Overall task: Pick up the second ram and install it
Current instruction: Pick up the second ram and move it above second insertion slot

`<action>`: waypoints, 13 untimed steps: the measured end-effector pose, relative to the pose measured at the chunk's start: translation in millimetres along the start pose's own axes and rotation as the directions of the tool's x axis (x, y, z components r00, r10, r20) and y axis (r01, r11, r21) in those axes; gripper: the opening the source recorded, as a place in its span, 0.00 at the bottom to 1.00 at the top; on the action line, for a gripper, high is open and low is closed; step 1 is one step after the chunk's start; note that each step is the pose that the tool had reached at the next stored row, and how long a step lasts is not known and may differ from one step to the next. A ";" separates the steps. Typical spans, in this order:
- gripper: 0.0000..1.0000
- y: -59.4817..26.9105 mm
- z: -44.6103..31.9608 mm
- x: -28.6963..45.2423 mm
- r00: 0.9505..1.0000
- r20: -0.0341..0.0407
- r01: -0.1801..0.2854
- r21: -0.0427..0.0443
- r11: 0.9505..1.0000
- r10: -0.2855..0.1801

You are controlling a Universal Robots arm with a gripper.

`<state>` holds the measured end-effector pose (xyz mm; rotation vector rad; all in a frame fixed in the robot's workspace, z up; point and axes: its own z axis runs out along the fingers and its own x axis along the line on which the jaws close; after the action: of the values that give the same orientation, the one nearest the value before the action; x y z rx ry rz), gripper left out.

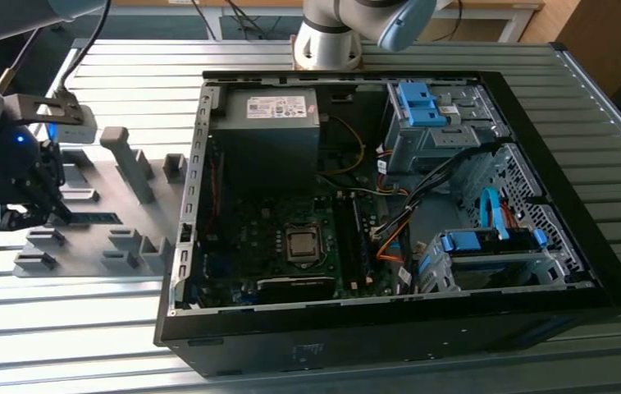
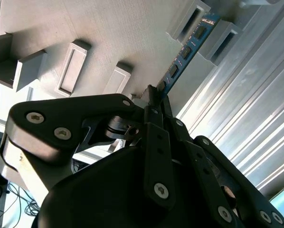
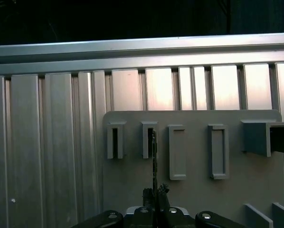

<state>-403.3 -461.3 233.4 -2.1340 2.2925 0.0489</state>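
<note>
- We see the gripper (image 1: 61, 217) low over the grey holder plate (image 1: 83, 248), at the plate's edge towards the exterior view's left.
- In both wrist views its fingertips sit nearly closed, pressed on either side of the second ram (image 2: 187, 47), so we read it as clamped on the stick's near end (image 3: 154, 164).
- The second ram is held in the gripper, clear above the holder plate (image 3: 194, 199). Its far end is free of the slotted holder blocks (image 3: 148, 140) by the plate's rim.
- In the second wrist view, black chips run along the stick from the gripper (image 2: 154, 92) towards the blocks on the plate (image 2: 108, 28).
- The open computer case (image 1: 288, 345) lies beside the holder plate, on the exterior view's right.
- Both plate and case rest on the ribbed metal table (image 1: 70, 328).
</note>
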 end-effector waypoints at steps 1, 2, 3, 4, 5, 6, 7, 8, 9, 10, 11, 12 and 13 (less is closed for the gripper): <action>0.14 0.0 -0.4 0.0 1.000 0.000 0.000 0.000 1.000 0.000; 0.14 0.0 -0.8 0.0 1.000 0.000 0.000 0.000 1.000 0.000; 0.14 0.0 -1.4 0.0 1.000 0.000 0.000 0.000 1.000 0.000; 0.14 0.0 -1.9 -0.1 1.000 0.000 0.000 0.000 1.000 0.000; 0.14 0.0 -2.3 -0.1 1.000 0.000 0.000 0.000 1.000 0.000; 0.14 0.0 -2.8 -0.1 1.000 0.000 0.000 0.000 1.000 0.000; 0.14 0.0 -3.3 -0.1 1.000 0.000 0.000 0.000 1.000 0.000; 0.14 0.0 -3.7 -0.1 1.000 0.000 0.000 0.000 1.000 0.000; 0.14 0.0 -4.2 -0.1 1.000 0.000 0.000 0.000 1.000 0.000; 0.14 0.1 -4.7 -0.1 1.000 0.000 0.000 0.000 1.000 0.000; 0.14 0.1 -5.0 -0.1 1.000 0.000 0.000 0.000 1.000 0.000; 0.14 0.1 -5.3 -0.2 1.000 0.000 0.000 0.000 1.000 0.000; 0.14 0.1 -5.8 -0.1 1.000 0.000 0.000 0.000 1.000 0.000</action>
<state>-403.2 -461.3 239.2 -2.1340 2.2922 0.0488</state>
